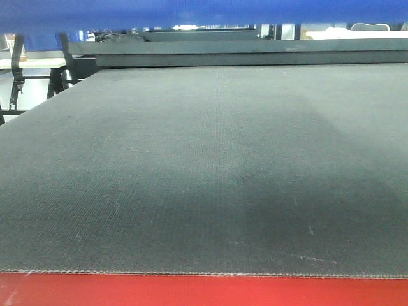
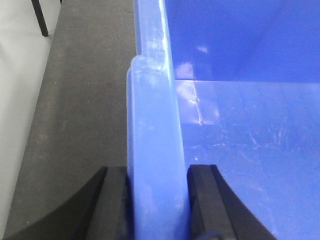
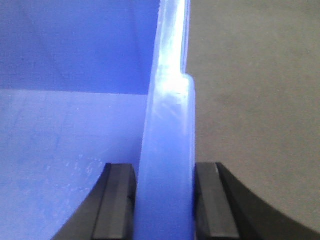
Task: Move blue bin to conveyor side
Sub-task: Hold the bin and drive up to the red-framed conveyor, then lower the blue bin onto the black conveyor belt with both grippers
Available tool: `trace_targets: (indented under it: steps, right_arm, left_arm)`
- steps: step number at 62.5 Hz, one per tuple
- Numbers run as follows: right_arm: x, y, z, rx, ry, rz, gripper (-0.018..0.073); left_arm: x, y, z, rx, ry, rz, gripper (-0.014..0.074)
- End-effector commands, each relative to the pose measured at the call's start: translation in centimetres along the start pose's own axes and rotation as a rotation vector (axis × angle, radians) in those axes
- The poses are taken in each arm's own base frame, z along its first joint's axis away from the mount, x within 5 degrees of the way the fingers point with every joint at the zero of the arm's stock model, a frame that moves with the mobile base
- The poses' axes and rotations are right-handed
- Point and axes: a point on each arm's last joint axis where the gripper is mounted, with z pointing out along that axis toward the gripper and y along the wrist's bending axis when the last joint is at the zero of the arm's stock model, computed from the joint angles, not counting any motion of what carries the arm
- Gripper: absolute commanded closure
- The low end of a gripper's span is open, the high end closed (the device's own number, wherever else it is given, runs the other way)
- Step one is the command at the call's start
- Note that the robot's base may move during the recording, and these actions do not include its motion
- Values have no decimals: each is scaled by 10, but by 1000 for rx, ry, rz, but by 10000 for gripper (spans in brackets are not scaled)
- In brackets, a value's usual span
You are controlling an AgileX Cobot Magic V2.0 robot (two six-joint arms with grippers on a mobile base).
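The blue bin (image 2: 250,150) is empty; its glossy inside also fills the left of the right wrist view (image 3: 60,125). My left gripper (image 2: 157,200) is shut on the bin's thick left rim, one finger on each side of it. My right gripper (image 3: 165,200) is shut on the right rim the same way. The dark woven conveyor (image 1: 204,172) lies under and beside the bin (image 2: 85,100) (image 3: 250,100), with its red border strip (image 1: 204,292) at the near edge. In the front view only a blue band of the bin (image 1: 204,13) shows along the top edge.
A dark metal frame (image 1: 255,54) crosses the far end of the belt. Black stand legs (image 1: 16,76) are off the belt's far left corner. Pale floor (image 2: 20,75) and a black leg (image 2: 40,17) lie past the belt's left edge.
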Motion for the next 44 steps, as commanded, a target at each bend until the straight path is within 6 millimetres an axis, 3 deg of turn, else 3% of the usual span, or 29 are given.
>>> trace_targets:
  steps: [1, 23, 34, 44]
  right_arm:
    - [-11, -2, 4, 17, -176, -36, 648]
    - [28, -2, 72, 3, -258, -51, 648]
    - [49, -3, 97, -3, -257, -55, 648]
    - [52, -3, 112, -10, -300, -57, 648]
  left_arm:
    - [-10, -4, 9, 19, -114, 35, 615]
    - [29, -13, 93, 116, -241, 92, 615]
    - [46, -11, 113, 135, -265, 94, 615]
    - [48, 1, 134, 85, -208, 56, 615]
